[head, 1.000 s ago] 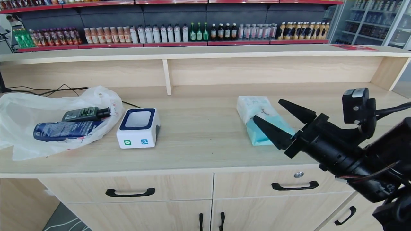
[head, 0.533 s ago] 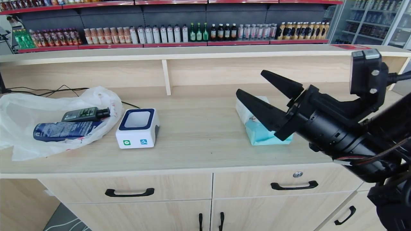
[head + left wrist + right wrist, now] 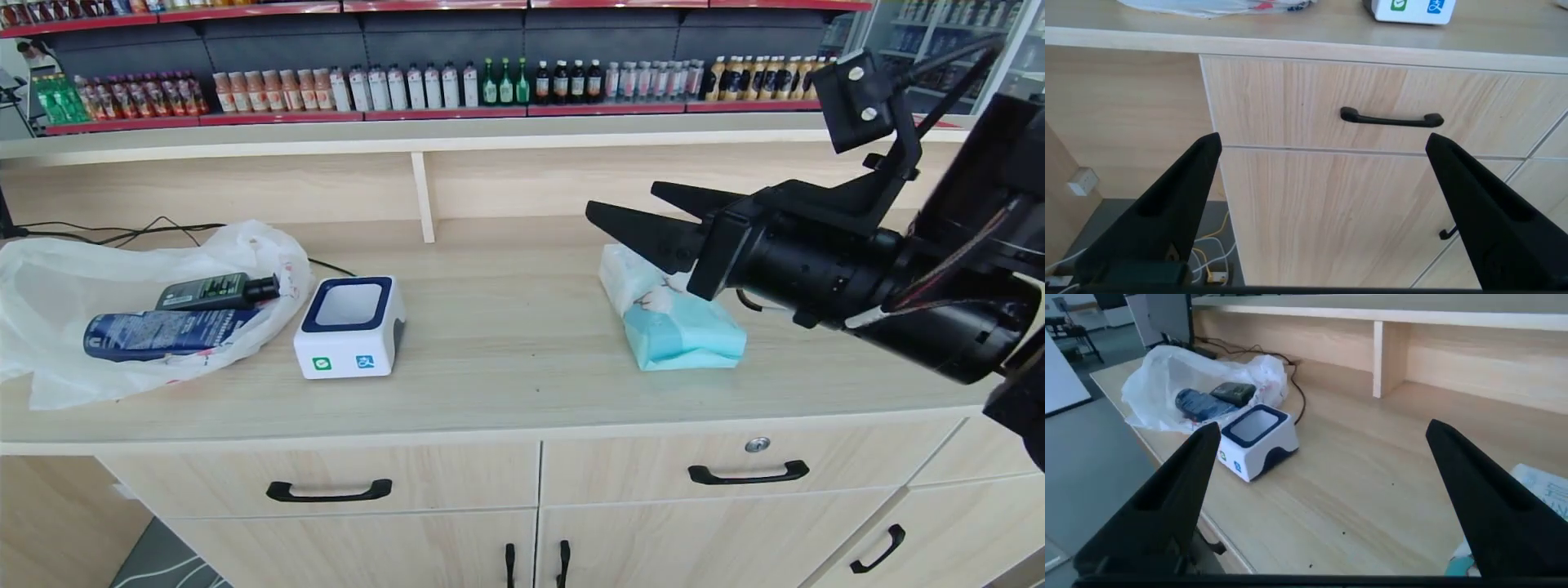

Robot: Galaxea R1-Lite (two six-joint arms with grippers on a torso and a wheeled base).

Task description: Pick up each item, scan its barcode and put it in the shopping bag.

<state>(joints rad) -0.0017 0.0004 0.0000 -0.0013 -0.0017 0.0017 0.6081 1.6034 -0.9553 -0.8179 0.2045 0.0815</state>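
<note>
Raised and levelled since a second ago, my right gripper (image 3: 620, 198) hangs just above the teal tissue pack (image 3: 682, 331), jaws wide apart, holding nothing, pack flat on the counter (image 3: 506, 384) at right, scanner (image 3: 351, 327) and shopping bag (image 3: 49, 278) further left, my left gripper (image 3: 1323, 143) spread wide, empty, low before the drawers (image 3: 1315, 106).

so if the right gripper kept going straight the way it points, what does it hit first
Likely neither the countertop nor the scanner, as it would pass above both; the right gripper points left, above the tissue pack. Depth is unclear.
</note>
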